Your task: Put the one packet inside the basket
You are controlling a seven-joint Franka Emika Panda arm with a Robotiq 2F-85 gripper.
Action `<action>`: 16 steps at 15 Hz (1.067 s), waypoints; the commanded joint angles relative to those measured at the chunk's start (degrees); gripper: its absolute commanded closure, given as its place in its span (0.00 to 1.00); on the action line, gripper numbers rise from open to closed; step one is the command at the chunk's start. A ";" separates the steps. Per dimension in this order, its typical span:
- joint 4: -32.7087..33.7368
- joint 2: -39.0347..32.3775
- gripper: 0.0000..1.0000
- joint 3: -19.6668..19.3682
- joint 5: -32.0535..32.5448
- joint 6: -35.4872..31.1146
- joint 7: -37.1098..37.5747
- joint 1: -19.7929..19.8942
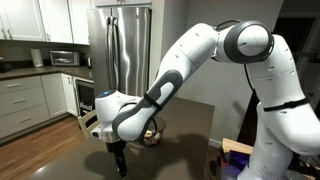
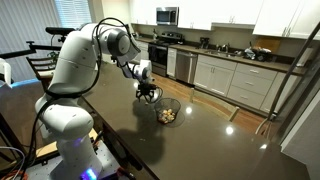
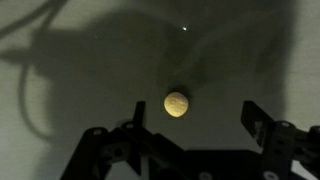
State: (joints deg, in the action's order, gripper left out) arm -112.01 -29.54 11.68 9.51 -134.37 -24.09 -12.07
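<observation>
Tabletop (image 2: pixel 215 145) dark, glossy, carries the wire-mesh basket (image 2: pixel 177 107) with mixed packets inside. Gripper (image 2: pixel 148 97) hangs just beside the basket, pointing down, fingers (image 3: pixel 135 118) spread wide. Packet (image 3: pixel 177 103), pale yellow, lies on the tabletop outside the basket, between the fingers, apart from both.

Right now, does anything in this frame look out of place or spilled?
One small pale-yellow packet lies alone on the dark counter, outside the wire basket that holds a light heap. In the wrist view it sits between the open jaws. Nothing else stands out.
</observation>
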 commanded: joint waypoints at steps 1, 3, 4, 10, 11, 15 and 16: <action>-0.13 0.06 0.34 0.18 0.76 0.87 1.47 0.11; -0.11 -0.10 0.48 0.19 0.74 0.80 1.49 0.09; -0.13 -0.18 0.54 0.18 0.76 0.73 1.54 0.07; 0.03 -0.35 0.94 0.13 0.79 0.81 1.53 0.08; 0.07 -0.36 0.95 0.13 0.79 0.86 1.52 0.09; 0.52 0.24 0.97 0.17 0.51 1.89 0.98 0.50; 0.72 0.74 0.96 0.08 0.55 2.27 0.88 0.65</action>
State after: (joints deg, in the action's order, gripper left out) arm -111.86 -29.96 11.67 9.51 -134.37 -24.09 -12.04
